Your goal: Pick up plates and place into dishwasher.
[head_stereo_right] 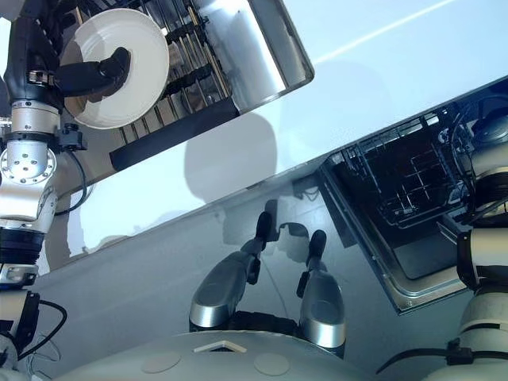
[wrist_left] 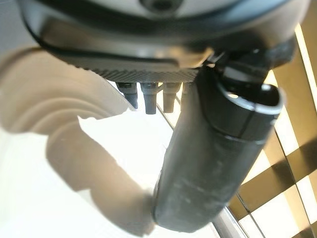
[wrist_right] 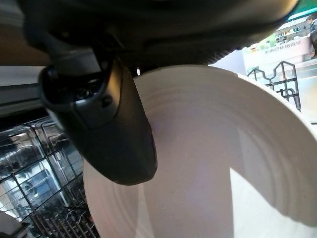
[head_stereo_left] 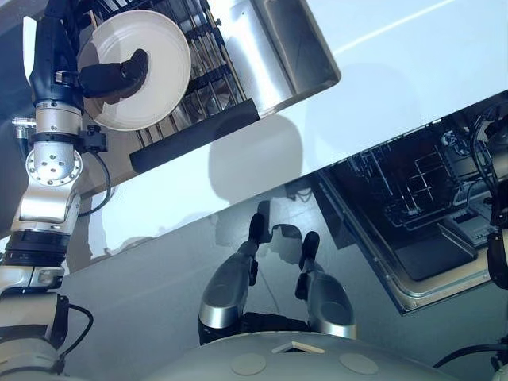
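1. Our left hand (head_stereo_left: pixel 119 75) is open at a white plate (head_stereo_left: pixel 155 55), thumb curled across its face and fingers spread, above the dark drying rack (head_stereo_left: pixel 198 87) by the sink (head_stereo_left: pixel 294 44).
2. In the right wrist view, our right hand (wrist_right: pixel 106 124) pinches a second plate (wrist_right: pixel 208 158) at its rim, over the open dishwasher (head_stereo_left: pixel 421 230) and its wire basket (wrist_right: pixel 34 183).
3. We judge both plates stiff, glazed, slippery and breakable; moderately weighty for a rim pinch.
4. Best hold is at the rim, thumb well onto the face, so neither plate pivots or slides out.
5. The bench (head_stereo_left: pixel 333 111) lies between the rack and the dishwasher.
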